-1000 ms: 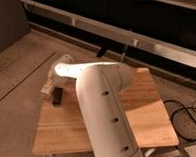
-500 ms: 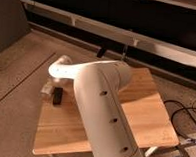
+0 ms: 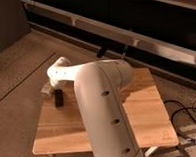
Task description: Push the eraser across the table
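gripper (image 3: 47,90): down at the table's left edge, mostly tucked under the white wrist, honestly can't tell if it's clamped or loose
eraser (image 3: 58,98): little black block on the table, just right of the gripper, contact unclear
arm (image 3: 104,113): huge, hides the table's middle
table (image 3: 145,106): light wood planks
cables (image 3: 185,114): on the floor at the right, cut off by the edge

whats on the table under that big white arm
Only the eraser and wood planks of the table show around the arm; the strip beneath it is covered. Near the table's left edge in the view, the eraser lies beside the gripper, which hangs low there.
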